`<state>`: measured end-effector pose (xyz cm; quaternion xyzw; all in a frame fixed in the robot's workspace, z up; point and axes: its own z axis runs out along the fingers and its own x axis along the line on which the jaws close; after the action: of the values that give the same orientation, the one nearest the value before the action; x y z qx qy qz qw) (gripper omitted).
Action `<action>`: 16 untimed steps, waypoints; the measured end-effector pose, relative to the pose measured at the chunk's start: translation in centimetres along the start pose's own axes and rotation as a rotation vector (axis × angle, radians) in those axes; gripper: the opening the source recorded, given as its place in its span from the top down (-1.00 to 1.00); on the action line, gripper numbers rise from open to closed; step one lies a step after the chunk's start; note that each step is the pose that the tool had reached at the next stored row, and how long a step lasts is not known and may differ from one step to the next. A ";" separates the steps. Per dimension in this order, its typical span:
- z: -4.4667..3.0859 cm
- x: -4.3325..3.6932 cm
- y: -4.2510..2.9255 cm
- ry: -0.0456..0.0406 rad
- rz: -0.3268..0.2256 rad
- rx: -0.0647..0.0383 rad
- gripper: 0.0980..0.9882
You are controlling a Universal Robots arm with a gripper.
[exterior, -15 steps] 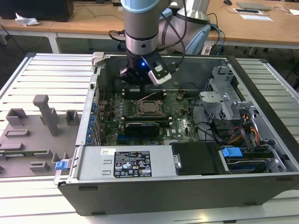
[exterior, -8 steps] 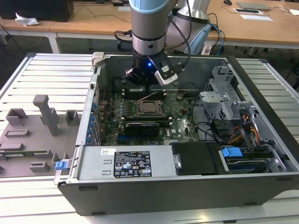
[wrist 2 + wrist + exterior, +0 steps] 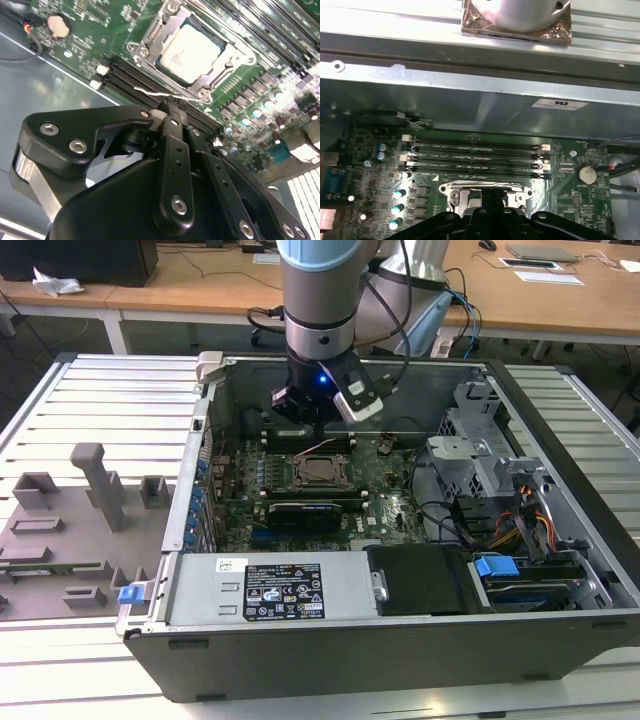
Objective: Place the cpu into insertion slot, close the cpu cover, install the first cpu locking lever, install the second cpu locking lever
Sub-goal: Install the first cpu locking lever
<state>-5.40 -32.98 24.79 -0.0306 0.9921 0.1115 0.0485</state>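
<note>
The cpu (image 3: 192,47) lies flat in the insertion slot (image 3: 212,75) on the green motherboard, pale metal top up. The cpu cover (image 3: 150,35) is down around it as a silvery frame. A thin wire locking lever (image 3: 155,93) stands off the socket's edge, right at the tips of my gripper (image 3: 172,111), whose black fingers are pressed together. In the exterior view the gripper (image 3: 318,435) hangs just behind the socket (image 3: 318,472), and the lever (image 3: 322,446) rises toward it. In the first wrist view the fingers (image 3: 492,217) hide part of the cover (image 3: 470,192).
Black memory slots (image 3: 475,160) run beside the socket. The case's metal wall (image 3: 480,100) rises close behind them. A black card (image 3: 305,512) sits in front of the socket, a drive cage (image 3: 480,455) at the exterior view's right, and grey fixtures (image 3: 95,490) on the table at its left.
</note>
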 end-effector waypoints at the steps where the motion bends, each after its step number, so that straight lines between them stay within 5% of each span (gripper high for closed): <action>1: 0.01 0.00 0.00 -0.0117 -0.003 0.001 0.98; 3: 0.05 0.02 -0.01 -0.0466 -0.011 0.005 0.98; 9: 0.39 0.53 -0.06 -0.1036 -0.024 0.008 0.98; 11: 0.59 0.71 -0.10 -0.1112 -0.026 0.008 0.98; 12: 1.28 0.92 -0.25 -0.1225 -0.028 0.009 0.98; 13: 2.10 0.99 -0.01 -0.1245 -0.023 0.010 0.98; 16: 2.75 0.99 0.80 -0.1284 -0.005 0.013 0.98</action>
<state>-6.19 -31.63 22.19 -0.0255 0.9876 0.1068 0.1125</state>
